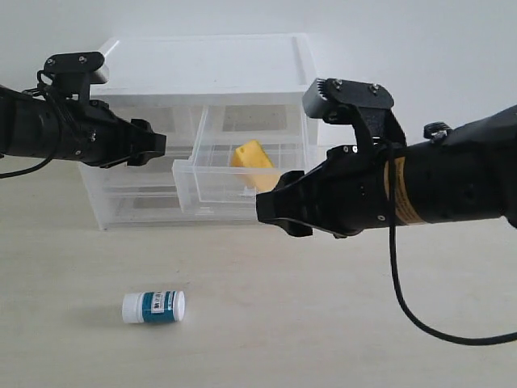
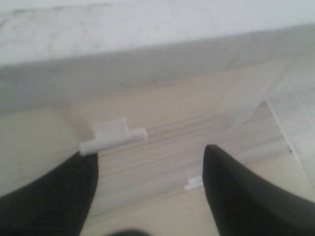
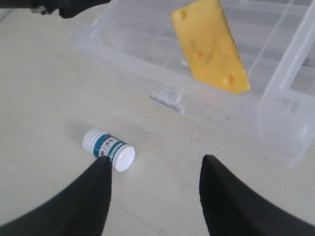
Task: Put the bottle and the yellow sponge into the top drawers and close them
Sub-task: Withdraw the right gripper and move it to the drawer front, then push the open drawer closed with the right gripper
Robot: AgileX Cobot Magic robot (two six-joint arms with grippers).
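Ahead of the right fingers [image 3: 236, 196], on the counter [image 3: 44, 88], the bottle [image 3: 109, 150] is seen lying on its side, its white cap turned toward them. It lies well below the fingertips and is not touched. These fingers are spread wide and nothing is held between them. Farther ahead of them, the sponge [image 3: 209, 46] is seen lying inside the open drawer [image 3: 275, 113].

From the left wrist, neither of those things is shown. Just beyond the left fingers [image 2: 49, 196], which are likewise parted wide and empty, a white tab handle [image 2: 112, 135] is seen on the clear front of the left drawer [image 2: 167, 113]. The handle stands near one fingertip, and whether it is touched cannot be told.

Only from the exterior are both arms taken in together. There the left fingers [image 1: 149, 145] are held level before the left drawer [image 1: 153, 121], which sits flush in the chest [image 1: 210, 65]. The right fingers [image 1: 279, 206] are held just beside the front corner of the open drawer [image 1: 218, 194]. The sponge [image 1: 254, 166] is seen tilted, leaning inside that drawer just behind the right fingers. The bottle [image 1: 153, 307] is shown on the counter [image 1: 339, 323], well apart from both pairs of fingers and below them.
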